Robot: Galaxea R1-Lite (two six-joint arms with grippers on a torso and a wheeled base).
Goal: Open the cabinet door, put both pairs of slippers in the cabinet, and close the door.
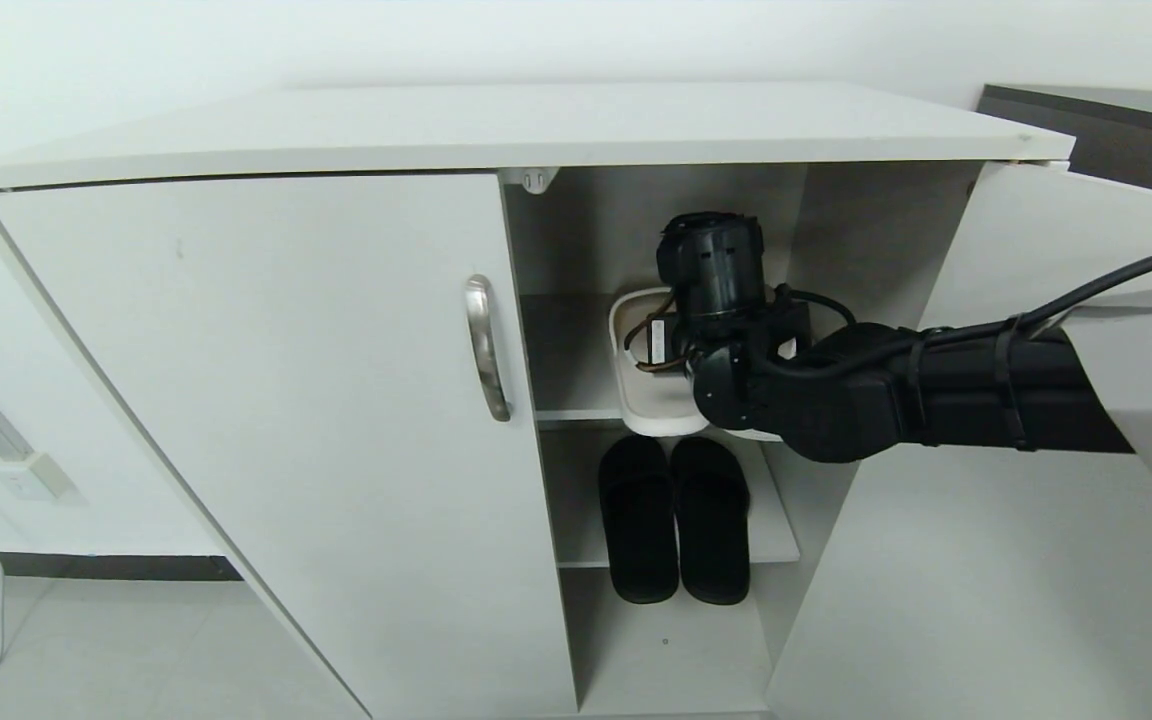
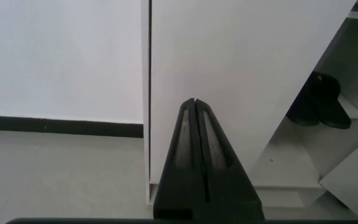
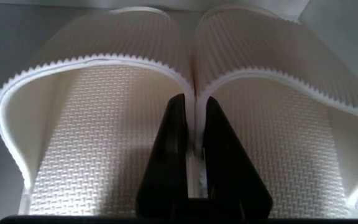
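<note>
The white cabinet (image 1: 536, 130) stands against the wall with its right door (image 1: 986, 580) swung wide, which gives the right arm (image 1: 916, 390) room to reach straight into the open half; the left door (image 1: 286, 400) is shut, so only that half is in use. Inside, the upper shelf (image 1: 566, 370) carries the white slippers (image 1: 651, 400), side by side near its front edge with their near ends poking a little past it. Whether they rest fully on the board or are held just above it I cannot tell. Below, the lower shelf (image 1: 581, 500) already holds the black slippers (image 1: 676, 520), laid as a neat pair that also overhangs the front edge slightly, so I judge one pair stowed and the second at the point of being set down. The right tool (image 3: 194, 106) is nearly closed, pinching the two adjoining inner walls of the white slippers together, a sensible grip since it carries both as one piece. The left tool (image 2: 194, 106) has its fingers pressed together on nothing and hangs low before the closed door, out of the way. The door's metal handle (image 1: 484, 345) goes untouched; closing the right door is what remains after release.
</note>
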